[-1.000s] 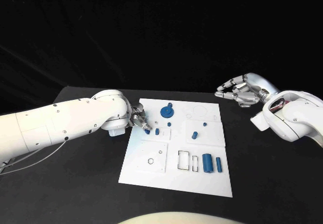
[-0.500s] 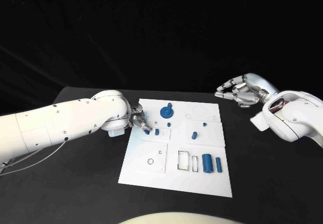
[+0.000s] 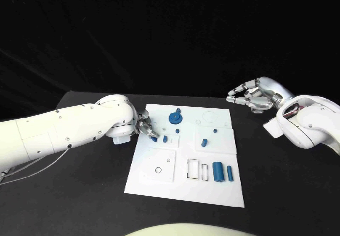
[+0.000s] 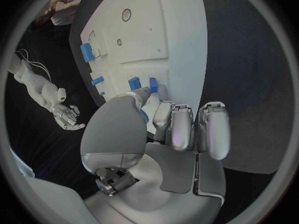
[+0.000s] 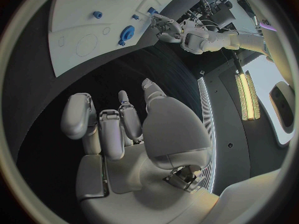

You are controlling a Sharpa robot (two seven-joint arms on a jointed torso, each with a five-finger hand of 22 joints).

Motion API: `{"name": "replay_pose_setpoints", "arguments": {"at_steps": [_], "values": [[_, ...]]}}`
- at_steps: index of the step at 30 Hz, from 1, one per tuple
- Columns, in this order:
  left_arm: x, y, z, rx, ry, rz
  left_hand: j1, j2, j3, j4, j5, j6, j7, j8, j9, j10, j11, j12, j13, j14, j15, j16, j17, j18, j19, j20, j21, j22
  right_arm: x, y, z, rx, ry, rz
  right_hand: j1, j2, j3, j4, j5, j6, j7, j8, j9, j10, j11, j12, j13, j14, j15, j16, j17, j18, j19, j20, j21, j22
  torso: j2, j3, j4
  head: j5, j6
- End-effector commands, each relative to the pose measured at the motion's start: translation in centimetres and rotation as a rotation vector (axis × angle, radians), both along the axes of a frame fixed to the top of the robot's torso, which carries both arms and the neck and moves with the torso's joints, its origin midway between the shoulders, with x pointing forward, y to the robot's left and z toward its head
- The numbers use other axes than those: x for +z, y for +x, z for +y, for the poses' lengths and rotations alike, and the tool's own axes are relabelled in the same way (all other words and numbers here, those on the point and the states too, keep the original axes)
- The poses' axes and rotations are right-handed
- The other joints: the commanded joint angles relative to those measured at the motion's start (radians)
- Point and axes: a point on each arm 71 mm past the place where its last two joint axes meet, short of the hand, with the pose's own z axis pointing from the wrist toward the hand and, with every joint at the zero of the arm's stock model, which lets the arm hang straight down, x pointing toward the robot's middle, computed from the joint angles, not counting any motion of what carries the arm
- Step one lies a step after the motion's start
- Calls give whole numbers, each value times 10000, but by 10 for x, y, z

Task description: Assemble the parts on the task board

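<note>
Black table (image 3: 85,196) is supporting the task board (image 3: 163,184); left hand (image 3: 145,125) is pinching a blue part (image 3: 155,138) there, while right hand (image 3: 253,96) is hovering with fingers loosely curled, holding nothing.

occluded: blue part (image 3: 155,138) under left robot hand (image 3: 145,125) | grip unclear

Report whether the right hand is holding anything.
Holding nothing. The right hand hovers off the task board above the black table, fingers apart with no part between them in the right wrist view.

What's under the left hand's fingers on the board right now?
The left hand reaches over the task board's edge; a small blue part shows at its fingertips. Whether they grip it is hidden.
</note>
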Motion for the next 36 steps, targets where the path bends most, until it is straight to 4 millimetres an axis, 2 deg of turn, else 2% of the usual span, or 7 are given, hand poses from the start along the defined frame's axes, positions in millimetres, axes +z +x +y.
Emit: {"name": "replay_pose_setpoints", "arguments": {"at_steps": [1, 6, 19, 36], "values": [[-2, -1, -1, -40, -34, 260, -30, 113, -57, 1, 14, 77, -17, -48, 4, 44, -50, 55, 14, 433, -82, -38, 83, -60, 254, -66, 50, 842, 1, 0, 0, 11, 27, -76, -21, 42, 8, 68, 49, -91, 9, 35, 13, -77, -1, -61, 76, 666, -86, -60, 1054, 103, -63, 32, -25, -9, 5, 2, 0, 0, -8], [-2, -2, -1, 15, -151, 401, -39, 216, -82, -3, 17, 125, -38, -35, 11, 65, -63, 74, 43, 434, -90, -37, 85, -66, 268, -69, 66, 871, 1, 0, 0, 5, 25, -74, -21, 42, 8, 68, 49, -91, 9, 35, 13, -77, -1, -61, 76, 666, -86, -60, 1054, 103, -63, 32, -25, -9, -1, -2, 2, 8, -22], [-4, -3, -3, 181, -631, 752, -14, 309, -107, -19, 19, 206, -76, 6, 36, 119, -92, 125, 120, 434, -108, -38, 84, -76, 291, -75, 94, 920, 1, 0, 0, 4, 21, -66, -21, 42, 8, 68, 49, -91, 9, 35, 13, -77, -1, -61, 76, 666, -86, -60, 1054, 103, -63, 32, -25, -9, 0, -1, -2, 3, -32], [-4, -2, 0, 378, -683, 804, -42, 280, -195, -7, 5, 238, -88, 25, 56, 137, -107, 135, 135, 435, -124, -37, 86, -80, 300, -86, 105, 938, 1, 0, -1, -16, 21, -72, -17, 43, -11, 80, 55, -101, 9, 52, 12, -77, -2, -60, 74, 659, -86, -77, 1033, 106, -70, 31, -45, -19, -1, -4, 4, -17, -13]]}}
